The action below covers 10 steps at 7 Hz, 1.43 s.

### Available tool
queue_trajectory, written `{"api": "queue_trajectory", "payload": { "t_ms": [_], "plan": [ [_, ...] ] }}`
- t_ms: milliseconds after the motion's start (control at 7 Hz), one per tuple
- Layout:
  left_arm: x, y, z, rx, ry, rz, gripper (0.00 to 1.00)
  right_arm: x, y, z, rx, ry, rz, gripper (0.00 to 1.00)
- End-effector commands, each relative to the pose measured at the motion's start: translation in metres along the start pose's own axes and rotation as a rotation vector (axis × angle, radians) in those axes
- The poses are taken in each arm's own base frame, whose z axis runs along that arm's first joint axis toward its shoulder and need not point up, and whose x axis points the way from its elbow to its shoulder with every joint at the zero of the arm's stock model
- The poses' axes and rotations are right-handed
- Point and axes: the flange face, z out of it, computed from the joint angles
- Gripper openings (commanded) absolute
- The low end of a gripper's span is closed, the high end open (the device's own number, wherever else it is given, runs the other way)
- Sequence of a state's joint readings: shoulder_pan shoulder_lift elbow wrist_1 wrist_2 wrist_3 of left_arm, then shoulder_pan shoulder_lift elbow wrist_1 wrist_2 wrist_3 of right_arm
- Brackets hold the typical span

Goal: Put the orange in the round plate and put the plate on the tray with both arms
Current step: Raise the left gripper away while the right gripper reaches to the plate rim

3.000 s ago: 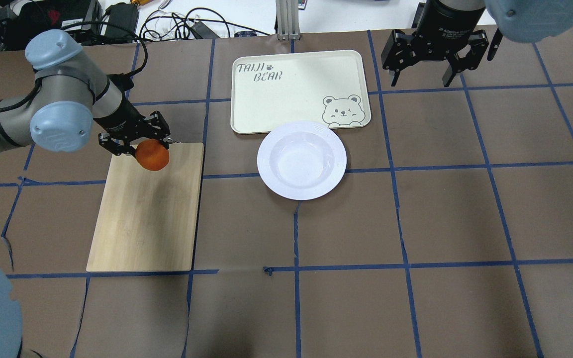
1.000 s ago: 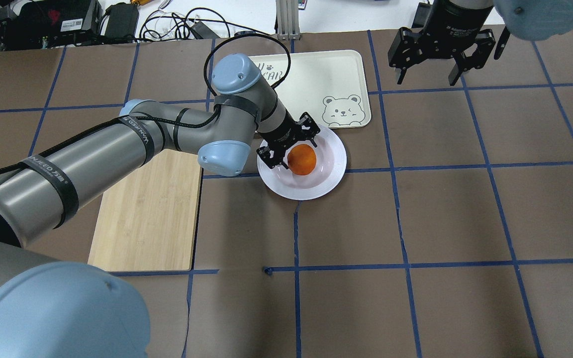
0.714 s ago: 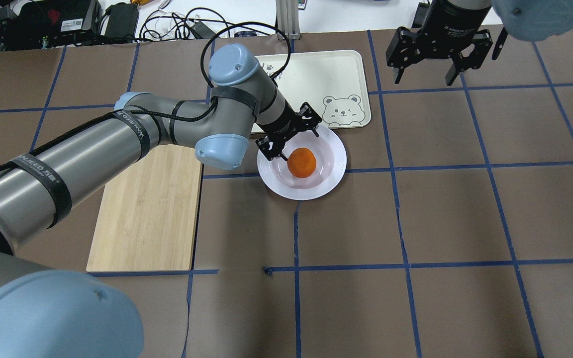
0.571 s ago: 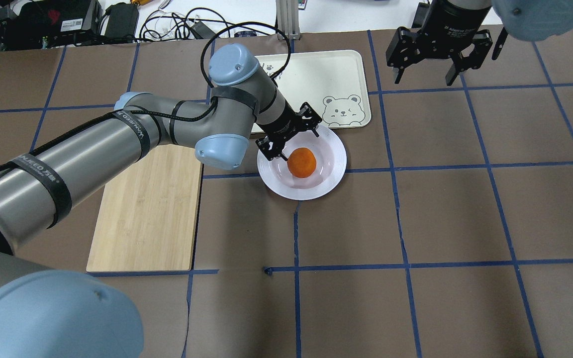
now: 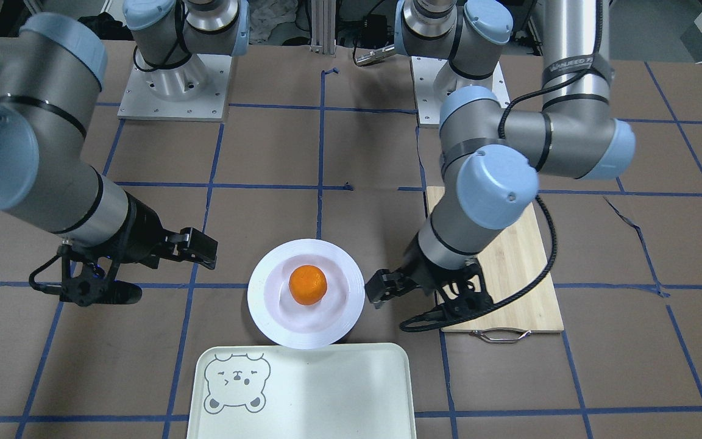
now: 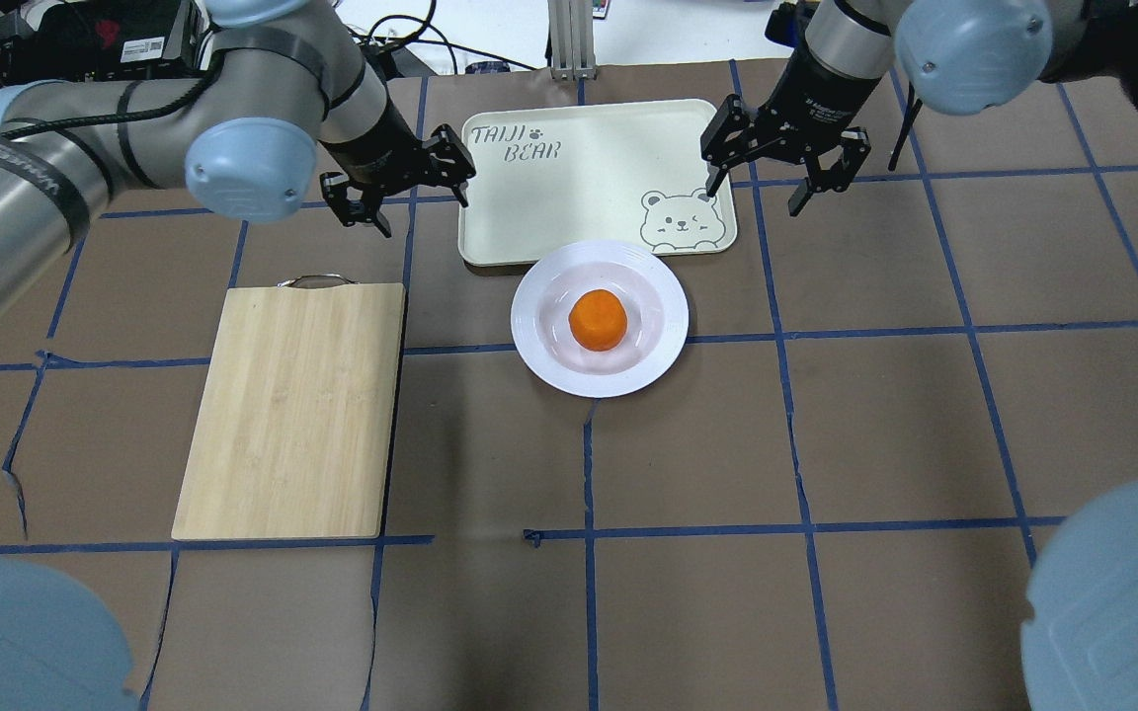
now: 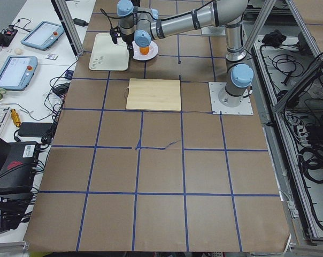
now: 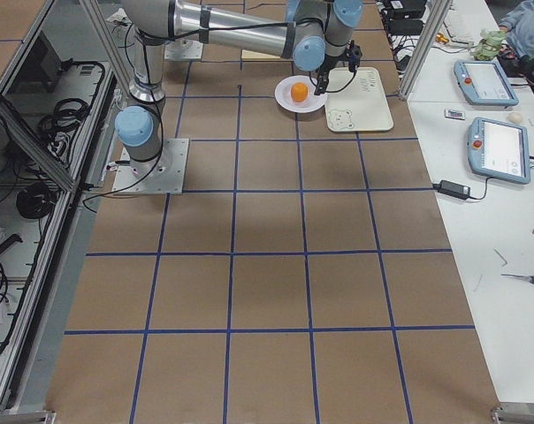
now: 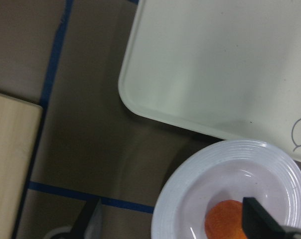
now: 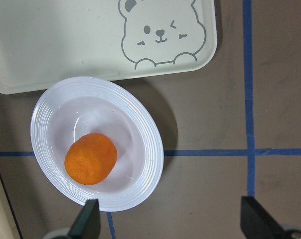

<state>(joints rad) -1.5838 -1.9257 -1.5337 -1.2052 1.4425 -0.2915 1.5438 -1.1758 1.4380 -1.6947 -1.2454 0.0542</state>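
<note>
The orange (image 6: 598, 319) lies free in the sunken centre of the round plate (image 6: 663, 341), which rests on the table against the near edge of the tray (image 6: 594, 148). My left gripper (image 6: 399, 190) hangs open and empty left of the tray, apart from the plate. Just off the tray's right edge, beside the bear face, my right gripper (image 6: 779, 176) is open and empty too. The right wrist view looks down on the orange (image 10: 90, 158), the plate (image 10: 151, 144) and the tray (image 10: 66, 45). In the left wrist view the orange (image 9: 225, 221) shows at the bottom edge.
A bamboo cutting board (image 6: 292, 410) with a metal handle lies on the left of the table. Cables and electronics sit beyond the far table edge. Blue tape lines cross the brown table cover.
The left gripper carried the orange from over the cutting board to the plate, let it go and drew back to the tray's left. The right gripper came in toward the tray's right edge.
</note>
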Motion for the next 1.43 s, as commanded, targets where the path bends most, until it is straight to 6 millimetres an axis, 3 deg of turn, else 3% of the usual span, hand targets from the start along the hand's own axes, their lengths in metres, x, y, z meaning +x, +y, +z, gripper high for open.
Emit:
{"api": "queue_trajectory", "payload": {
  "t_ms": [0,143,286,429,714,857,1286],
  "plan": [
    [-0.07,0.01,-0.072,-0.031,-0.128,-0.051,1.0,0.016,0.01,0.081,-0.001,-0.1,-0.002,1.0],
    [-0.072,0.022,-0.103,0.025,-0.149,-0.049,1.0,0.028,0.025,0.123,0.048,-0.155,-0.02,1.0],
    [-0.072,0.03,-0.113,0.044,-0.148,-0.057,1.0,0.032,0.039,0.149,0.015,-0.201,0.0,1.0],
    [-0.08,0.032,-0.118,0.042,-0.137,-0.062,1.0,0.028,0.038,0.156,0.01,-0.27,0.002,1.0],
    [-0.06,0.057,-0.129,0.033,-0.108,0.101,1.0,0.038,0.026,0.188,0.006,-0.272,0.008,1.0],
    [-0.059,0.063,-0.125,0.025,-0.112,0.119,1.0,0.038,0.025,0.189,0.008,-0.272,0.015,1.0],
    [-0.066,0.071,-0.132,0.02,-0.123,0.164,1.0,0.033,0.022,0.186,0.025,-0.314,0.087,0.86]
  ]
}}
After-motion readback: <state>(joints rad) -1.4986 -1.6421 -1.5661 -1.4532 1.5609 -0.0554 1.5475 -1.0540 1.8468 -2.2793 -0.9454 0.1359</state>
